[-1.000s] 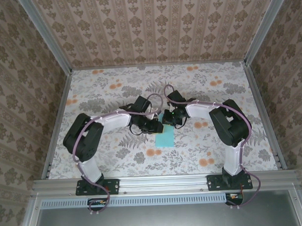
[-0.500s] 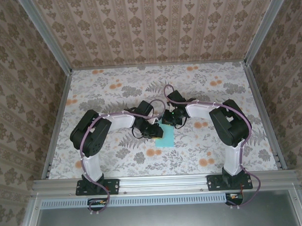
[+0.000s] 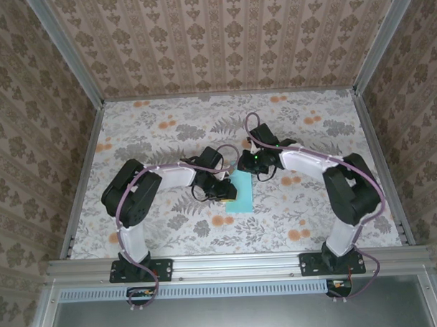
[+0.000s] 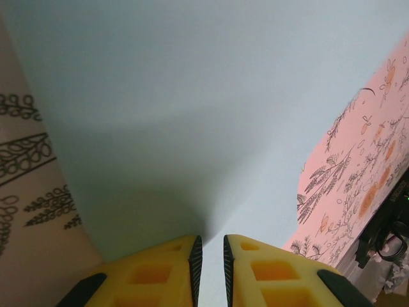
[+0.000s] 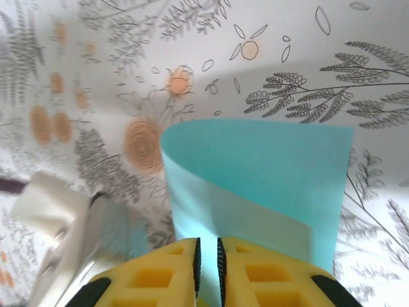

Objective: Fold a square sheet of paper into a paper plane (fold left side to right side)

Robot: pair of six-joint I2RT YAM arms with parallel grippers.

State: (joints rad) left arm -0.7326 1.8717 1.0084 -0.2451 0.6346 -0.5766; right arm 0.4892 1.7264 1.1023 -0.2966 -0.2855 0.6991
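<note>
While the sheet of paper (image 3: 243, 198) lies in the middle of the flowery worktop (image 3: 153, 130), it curls over on itself — one side bent across the other. The left claw (image 4: 209, 246) isn't pinched on it, and the right claw (image 5: 206, 252) doesn't pinch it either.
</note>
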